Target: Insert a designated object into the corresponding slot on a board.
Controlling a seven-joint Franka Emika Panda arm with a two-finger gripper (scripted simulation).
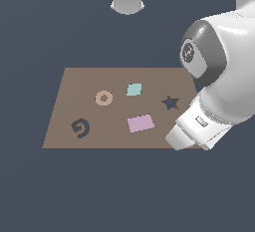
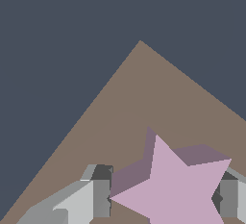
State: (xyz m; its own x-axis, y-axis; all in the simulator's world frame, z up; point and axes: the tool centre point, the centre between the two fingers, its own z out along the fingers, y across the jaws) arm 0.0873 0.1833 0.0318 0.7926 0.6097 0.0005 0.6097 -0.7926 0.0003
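Over board (image 2: 139, 98) corner, pincer (image 2: 163, 196) clamped on pink star (image 2: 175, 189), fingers (image 2: 101, 194) at its points.

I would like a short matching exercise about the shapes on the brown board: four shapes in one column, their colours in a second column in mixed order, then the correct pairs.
Shapes:
1. ring
2. diamond block
3. rectangle block
4. star-shaped slot

Colours:
A. pale pink
B. dark navy
C. tan
D. light teal

Pairs: 1-C, 2-D, 3-A, 4-B
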